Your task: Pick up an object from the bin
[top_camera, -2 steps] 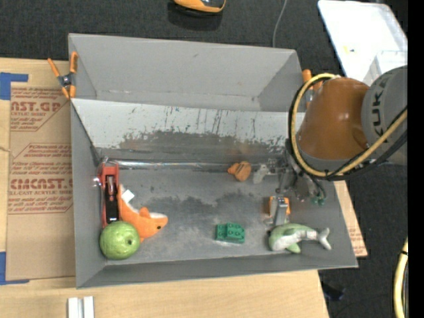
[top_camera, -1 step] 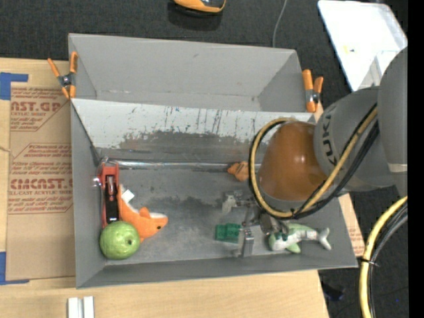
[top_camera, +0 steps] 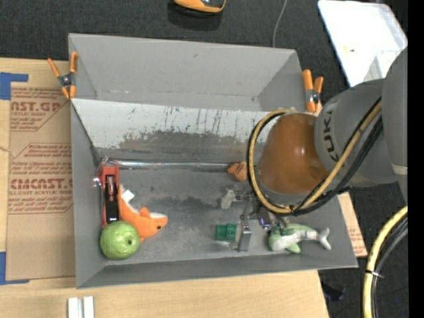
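Gripper [top_camera: 244, 234], open or closed unclear, hangs low just beside a small green block [top_camera: 225, 232]; nothing lifted yet.

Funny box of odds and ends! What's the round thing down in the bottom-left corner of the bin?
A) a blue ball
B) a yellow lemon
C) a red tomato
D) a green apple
D: the round thing in that corner is a green apple, lying right beside an orange toy.
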`<action>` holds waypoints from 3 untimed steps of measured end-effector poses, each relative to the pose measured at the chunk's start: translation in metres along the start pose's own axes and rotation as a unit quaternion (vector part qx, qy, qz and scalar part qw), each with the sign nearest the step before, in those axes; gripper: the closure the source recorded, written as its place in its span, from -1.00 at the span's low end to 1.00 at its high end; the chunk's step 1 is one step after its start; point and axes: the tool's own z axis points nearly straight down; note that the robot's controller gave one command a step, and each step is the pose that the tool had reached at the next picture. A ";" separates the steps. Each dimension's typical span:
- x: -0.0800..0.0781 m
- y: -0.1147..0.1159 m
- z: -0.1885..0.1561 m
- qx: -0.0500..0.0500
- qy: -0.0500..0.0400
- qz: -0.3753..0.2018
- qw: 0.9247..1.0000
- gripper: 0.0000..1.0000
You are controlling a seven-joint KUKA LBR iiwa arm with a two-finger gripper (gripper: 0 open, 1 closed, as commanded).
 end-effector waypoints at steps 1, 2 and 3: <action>0.003 0.001 0.022 -0.001 0.001 -0.016 1.000 -1.00; 0.010 -0.018 0.026 0.000 -0.003 -0.004 1.000 -1.00; 0.004 -0.003 0.027 -0.001 -0.003 -0.014 1.000 1.00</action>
